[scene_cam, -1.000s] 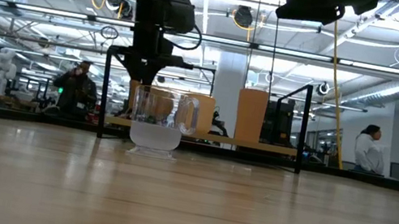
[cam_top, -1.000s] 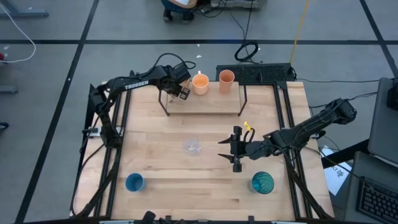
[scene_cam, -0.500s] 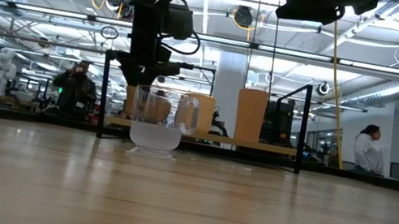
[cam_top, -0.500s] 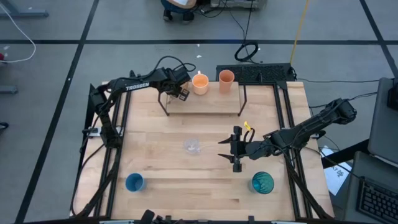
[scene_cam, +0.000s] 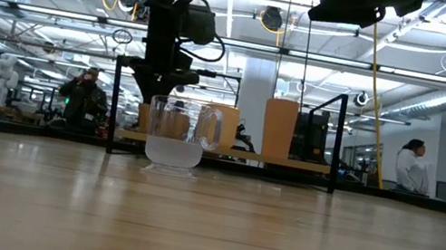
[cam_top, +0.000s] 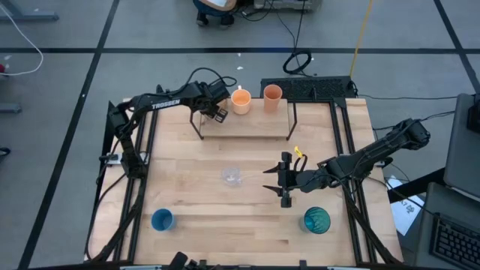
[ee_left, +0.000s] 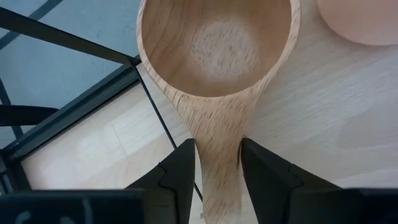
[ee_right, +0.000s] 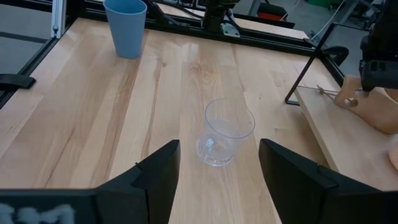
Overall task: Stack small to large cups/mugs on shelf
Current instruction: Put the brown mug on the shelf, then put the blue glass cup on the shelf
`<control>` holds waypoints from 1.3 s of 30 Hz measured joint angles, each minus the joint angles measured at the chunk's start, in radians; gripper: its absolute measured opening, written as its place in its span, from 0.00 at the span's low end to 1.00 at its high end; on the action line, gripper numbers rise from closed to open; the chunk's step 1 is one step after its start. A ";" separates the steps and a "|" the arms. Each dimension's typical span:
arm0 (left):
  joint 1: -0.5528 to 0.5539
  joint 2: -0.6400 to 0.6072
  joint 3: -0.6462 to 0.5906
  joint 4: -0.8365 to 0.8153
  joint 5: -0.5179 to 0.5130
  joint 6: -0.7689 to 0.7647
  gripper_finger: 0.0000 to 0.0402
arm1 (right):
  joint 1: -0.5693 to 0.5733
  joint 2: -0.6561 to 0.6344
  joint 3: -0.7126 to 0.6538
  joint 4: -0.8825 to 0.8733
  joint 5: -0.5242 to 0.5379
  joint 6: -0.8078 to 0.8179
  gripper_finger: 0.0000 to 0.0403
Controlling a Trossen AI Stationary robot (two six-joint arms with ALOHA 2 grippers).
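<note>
1. From above, you see the shelf [cam_top: 247,126] at the table's far edge, with a tan mug [cam_top: 241,100] and an orange cup [cam_top: 273,96] on it. The left gripper [cam_top: 218,112] sits at the mug's handle. The right gripper [cam_top: 285,180] hovers mid-table, near a clear cup [cam_top: 232,176]. A blue cup [cam_top: 162,220] and a teal tumbler [cam_top: 316,220] stand along the near edge.
2. At table height, the clear cup [scene_cam: 174,142] blocks your view of the shelf's [scene_cam: 227,152] left part; the orange cup [scene_cam: 279,129] stands free behind. People [scene_cam: 411,167] stand in the room beyond.
3. On the left wrist, the fingers [ee_left: 180,171] flank the mug's handle [ee_left: 217,155], slightly parted; contact isn't clear.
4. On the right wrist, the fingers [ee_right: 158,171] are spread, holding nothing, with the clear cup [ee_right: 225,132] upright between them farther off.
</note>
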 joint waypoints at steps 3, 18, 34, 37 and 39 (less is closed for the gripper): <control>0.000 0.000 0.000 0.000 0.000 0.012 0.32 | 0.000 0.000 0.000 0.000 0.000 0.000 0.52; 0.000 -0.014 0.005 -0.015 -0.006 0.071 0.32 | 0.000 0.000 0.000 0.004 0.000 0.000 0.52; -0.006 -0.030 0.005 -0.020 -0.023 0.070 0.32 | 0.000 0.000 0.000 0.004 0.000 0.003 0.52; -0.005 -0.052 0.006 -0.010 -0.047 0.081 0.32 | 0.000 0.000 0.000 0.004 0.000 0.003 0.52; -0.005 -0.066 0.006 -0.005 -0.051 0.089 0.32 | 0.000 0.000 0.000 0.004 0.000 0.003 0.52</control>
